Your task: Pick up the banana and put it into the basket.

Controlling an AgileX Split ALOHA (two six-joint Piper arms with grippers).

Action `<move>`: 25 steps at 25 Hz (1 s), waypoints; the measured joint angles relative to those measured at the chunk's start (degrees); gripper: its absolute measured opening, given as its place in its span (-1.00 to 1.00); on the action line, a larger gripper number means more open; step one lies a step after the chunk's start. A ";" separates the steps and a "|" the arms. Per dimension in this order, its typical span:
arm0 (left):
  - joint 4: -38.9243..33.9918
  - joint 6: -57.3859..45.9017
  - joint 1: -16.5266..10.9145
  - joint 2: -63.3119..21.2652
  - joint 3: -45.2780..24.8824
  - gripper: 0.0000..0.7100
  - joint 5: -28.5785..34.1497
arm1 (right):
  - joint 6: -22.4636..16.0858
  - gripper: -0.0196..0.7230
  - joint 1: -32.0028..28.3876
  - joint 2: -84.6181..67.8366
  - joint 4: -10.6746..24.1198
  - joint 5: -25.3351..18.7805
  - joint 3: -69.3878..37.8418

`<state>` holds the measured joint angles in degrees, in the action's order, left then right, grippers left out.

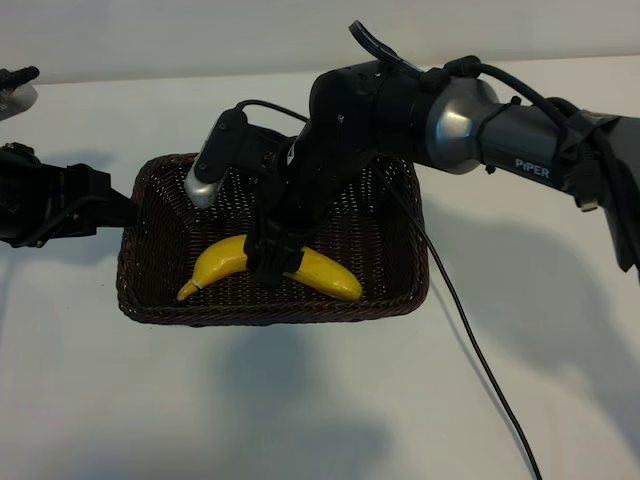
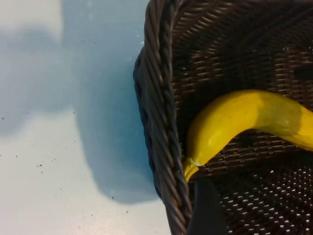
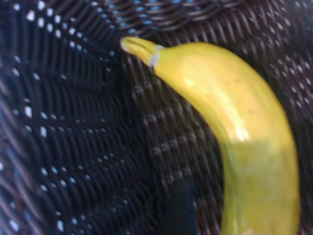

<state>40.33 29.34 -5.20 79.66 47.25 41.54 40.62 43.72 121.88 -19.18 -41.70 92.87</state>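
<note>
White table (image 1: 320, 400), right gripper (image 1: 275, 268) over banana (image 1: 330, 274)

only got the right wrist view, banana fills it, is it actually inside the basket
Observer: Yes. The exterior view shows the banana lying on the floor of the basket, near its front wall.
Operator: which way is the stem pointing
Observer: Toward the basket's left end, where the left wrist view shows the stem tip close to the braided rim.
Operator: where's the right gripper
Observer: The right gripper is directly over the banana's middle, hiding it in the exterior view.
Operator: and the left arm
Observer: The left gripper sits outside the basket at its left end, holding nothing.
</note>
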 joint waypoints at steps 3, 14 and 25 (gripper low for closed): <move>0.00 0.15 0.00 0.00 0.00 0.54 0.00 | -4.23 0.83 -0.22 -0.49 3.46 -0.73 0.01; 0.00 0.27 0.00 0.00 0.00 0.54 0.00 | -13.89 0.77 -2.74 -5.08 12.03 -4.64 0.01; 0.00 0.72 0.00 0.00 0.00 0.54 -0.28 | -20.43 0.70 -8.18 -11.07 12.84 -15.56 0.01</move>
<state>40.33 30.06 -5.20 79.66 47.25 41.26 20.18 35.54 110.81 -6.34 -57.26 92.89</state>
